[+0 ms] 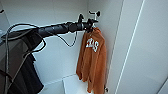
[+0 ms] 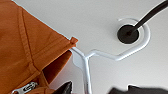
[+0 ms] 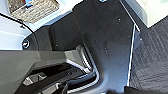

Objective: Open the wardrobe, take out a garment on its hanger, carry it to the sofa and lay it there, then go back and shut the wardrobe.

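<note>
Black fingers (image 2: 65, 88) of the left gripper (image 1: 90, 25) sit at the neck of the white hanger (image 2: 86, 60); whether they grip it I cannot tell. The hanger's hook curves around a dark round fitting (image 2: 127, 34) on the white panel. The rust-orange garment (image 1: 92, 58) with its white print hangs from it inside the open wardrobe (image 1: 62, 50), near the right inner wall. A black shirt (image 1: 27, 75) hangs further left. The right wrist view shows grey carpet (image 3: 150, 55).
</note>
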Robot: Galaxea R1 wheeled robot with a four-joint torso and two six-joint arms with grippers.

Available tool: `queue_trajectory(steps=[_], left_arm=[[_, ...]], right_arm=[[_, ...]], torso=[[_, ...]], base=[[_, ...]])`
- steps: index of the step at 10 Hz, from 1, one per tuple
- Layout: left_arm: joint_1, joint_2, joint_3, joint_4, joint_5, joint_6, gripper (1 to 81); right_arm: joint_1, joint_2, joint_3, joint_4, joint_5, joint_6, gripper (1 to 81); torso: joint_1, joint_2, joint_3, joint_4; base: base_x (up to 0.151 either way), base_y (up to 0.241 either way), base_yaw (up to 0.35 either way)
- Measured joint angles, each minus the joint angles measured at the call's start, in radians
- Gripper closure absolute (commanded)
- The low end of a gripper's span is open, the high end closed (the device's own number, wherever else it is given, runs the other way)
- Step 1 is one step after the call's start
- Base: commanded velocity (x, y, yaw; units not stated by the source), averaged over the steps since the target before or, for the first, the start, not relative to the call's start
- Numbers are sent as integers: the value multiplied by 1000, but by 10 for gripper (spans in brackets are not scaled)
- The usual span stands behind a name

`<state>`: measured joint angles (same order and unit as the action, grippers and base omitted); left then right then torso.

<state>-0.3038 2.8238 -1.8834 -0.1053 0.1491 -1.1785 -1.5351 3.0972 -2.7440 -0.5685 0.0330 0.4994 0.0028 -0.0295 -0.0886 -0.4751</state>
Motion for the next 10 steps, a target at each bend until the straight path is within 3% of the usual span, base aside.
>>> queue_trajectory(steps=[3,10], left_arm=[[0,8,-38,0,0,0,10],[17,97,-120,89,-103,3,10]], right_arm=[[1,0,0,1,1,0,10],[-2,0,0,13,1,0,10]], torso=[[0,0,0,0],[0,0,0,0]], base=[[0,0,0],[0,0,0]])
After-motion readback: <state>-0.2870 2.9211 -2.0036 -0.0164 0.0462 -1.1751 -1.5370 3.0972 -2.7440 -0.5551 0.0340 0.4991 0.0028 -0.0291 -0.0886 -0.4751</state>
